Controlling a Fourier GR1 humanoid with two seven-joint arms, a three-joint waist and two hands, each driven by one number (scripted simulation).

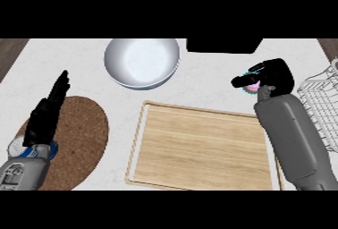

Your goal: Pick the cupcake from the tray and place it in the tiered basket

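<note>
Cupcake [252, 87], with pink frosting and a teal pleated liner, sits in the grasp of the right hand [272, 76] at roughly two o'clock in the head view, lifted clear of the wooden tray [198, 147] and hanging just beyond the tray's upper right corner. The black fingers curl round it from above, which suggests a carrying hold meant to keep the cake from slipping during transfer. The grey right forearm [293, 138] slants up from five o'clock, crossing the tray's right edge, so the hand appears to be pointed left, away from the white wire tiered basket [320, 96] at three o'clock, just beside it.

The left hand [48, 112] shows at nine o'clock, released, fingers straight and raised, resting over the brown round mat [86, 138]; it seems to be kept out of the way. A white bowl [142, 60] lies at twelve o'clock and a black object [221, 44] at one o'clock, both behind the tray and apart from the carrying path.

Most of the cupcake is hidden by the hand; only a sliver of frosting and liner shows. The basket is cut off by the right edge, so its tiers cannot be told apart, nor which tier lies nearest. The black object is cut by the top, and its kind is unclear. The forearm hides the tray's right rim.
</note>
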